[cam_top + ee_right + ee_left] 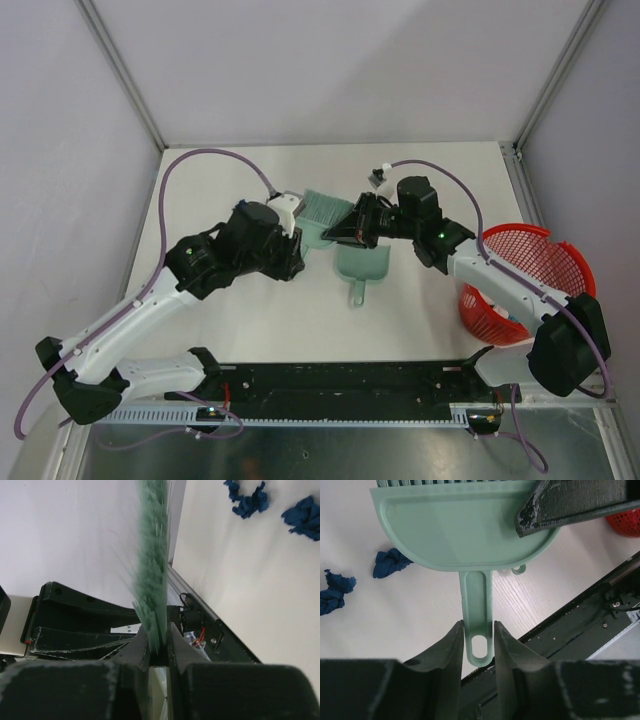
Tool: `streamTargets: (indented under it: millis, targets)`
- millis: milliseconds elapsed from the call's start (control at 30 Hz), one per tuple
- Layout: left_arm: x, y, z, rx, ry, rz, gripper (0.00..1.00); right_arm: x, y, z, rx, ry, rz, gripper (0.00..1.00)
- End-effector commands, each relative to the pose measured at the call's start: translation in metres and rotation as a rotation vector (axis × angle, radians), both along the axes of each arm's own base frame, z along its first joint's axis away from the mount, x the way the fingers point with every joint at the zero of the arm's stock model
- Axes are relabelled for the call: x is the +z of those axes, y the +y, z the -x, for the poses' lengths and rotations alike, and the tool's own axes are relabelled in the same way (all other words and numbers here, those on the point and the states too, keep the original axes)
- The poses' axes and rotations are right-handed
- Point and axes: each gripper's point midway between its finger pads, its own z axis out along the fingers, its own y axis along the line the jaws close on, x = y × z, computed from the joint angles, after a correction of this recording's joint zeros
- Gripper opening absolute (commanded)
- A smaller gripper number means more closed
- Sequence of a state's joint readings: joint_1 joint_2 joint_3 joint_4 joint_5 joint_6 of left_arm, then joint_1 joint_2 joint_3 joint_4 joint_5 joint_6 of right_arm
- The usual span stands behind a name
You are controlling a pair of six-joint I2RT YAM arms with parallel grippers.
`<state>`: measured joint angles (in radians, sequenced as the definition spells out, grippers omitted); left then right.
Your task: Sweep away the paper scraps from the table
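Several dark blue paper scraps lie on the white table [440, 190]. They show in the left wrist view [392, 562] and the right wrist view [247, 500], and the arms hide them in the top view. My left gripper [299, 249] [478, 630] is opening around the handle of the pale green brush [322, 206] [465, 530] above the table. My right gripper [341, 228] [159, 636] is shut on the same brush at its bristle end [152, 555]. One of its fingers [570, 505] lies over the brush head.
The pale green dustpan [364, 266] lies on the table under the right arm, handle toward the arm bases; in the left wrist view only its handle loop [519, 570] shows past the brush. A red mesh basket [525, 285] [626, 522] stands at the right edge. The black base rail [350, 385] runs along the near edge.
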<state>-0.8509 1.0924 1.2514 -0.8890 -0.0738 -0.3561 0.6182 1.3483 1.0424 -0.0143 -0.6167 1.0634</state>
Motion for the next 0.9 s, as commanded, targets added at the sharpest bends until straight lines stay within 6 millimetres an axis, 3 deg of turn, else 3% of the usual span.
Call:
streamTargets:
  millis: [0, 67, 100, 167, 467, 600, 767, 867]
  targets:
    - [0.038, -0.005, -0.001, -0.024, -0.092, 0.083, 0.50, 0.026, 0.003, 0.008, 0.044, -0.036, -0.053, 0.01]
    - [0.048, 0.000, -0.002, -0.003, -0.118, 0.102, 0.82, 0.036, 0.000, 0.007, 0.036, -0.049, -0.079, 0.00]
    - [0.057, 0.003, -0.002, 0.010, -0.138, 0.116, 0.91, 0.042, -0.003, 0.007, 0.032, -0.058, -0.093, 0.00]
    - [0.075, 0.008, -0.003, 0.033, -0.174, 0.150, 0.97, 0.056, -0.007, 0.005, 0.018, -0.082, -0.125, 0.00]
    - [0.173, 0.025, 0.003, 0.116, -0.314, 0.378, 0.88, 0.146, -0.034, 0.016, -0.037, -0.275, -0.348, 0.00]
    - [0.210, 0.040, 0.008, 0.163, -0.345, 0.512, 0.81, 0.175, -0.039, 0.025, -0.063, -0.336, -0.436, 0.00]
    - [0.242, 0.053, 0.014, 0.219, -0.358, 0.713, 0.75, 0.216, -0.046, 0.035, -0.091, -0.388, -0.638, 0.00]
    - [0.251, 0.048, 0.022, 0.173, -0.373, 0.838, 0.74, 0.227, -0.045, 0.032, -0.109, -0.379, -0.733, 0.00]
